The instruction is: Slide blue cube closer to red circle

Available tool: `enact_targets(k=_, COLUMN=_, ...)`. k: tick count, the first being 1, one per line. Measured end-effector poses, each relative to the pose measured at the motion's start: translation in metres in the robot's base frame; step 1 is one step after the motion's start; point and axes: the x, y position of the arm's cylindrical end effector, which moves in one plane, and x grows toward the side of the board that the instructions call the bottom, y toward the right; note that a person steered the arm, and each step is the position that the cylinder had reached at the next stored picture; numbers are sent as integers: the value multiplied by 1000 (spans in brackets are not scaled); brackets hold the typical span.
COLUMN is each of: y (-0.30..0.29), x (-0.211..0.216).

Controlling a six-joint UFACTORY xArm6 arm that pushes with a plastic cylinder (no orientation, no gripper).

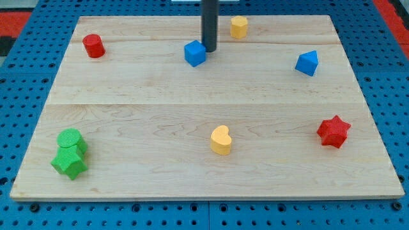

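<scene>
Overall scene: a pale wooden board lies on a blue pegboard surface, seen from the one camera.
My tip: the lower end of a straight dark rod that comes down from the view's top; it sits just at the blue cube's 2 o'clock edge, touching or nearly touching it. It is a bare rod, with nothing that opens, shuts or holds.
Blue cube: near the board's 12 o'clock area, slightly toward 11.
Red circle: a short red cylinder at the board's 10 o'clock corner area, well apart from the blue cube, at the cube's 9 o'clock.
Yellow block: at 1 o'clock from my tip, near the top edge; its shape is a hexagon.
Blue triangular block: at the board's 2 o'clock.
Red star: at 4 o'clock.
Yellow heart: at 6 o'clock.
Green blocks: a green cylinder touching a green star just below it, at 8 o'clock.
</scene>
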Motion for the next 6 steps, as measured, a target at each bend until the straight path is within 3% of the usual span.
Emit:
enact_targets(k=1, y=0, x=40)
enact_targets(k=2, y=-56, x=21)
enact_targets(k=3, y=-102, x=-37)
enact_targets(k=4, y=-147, x=-40)
enact_targets(k=5, y=-118, x=-10)
enact_targets(k=6, y=-148, x=-4)
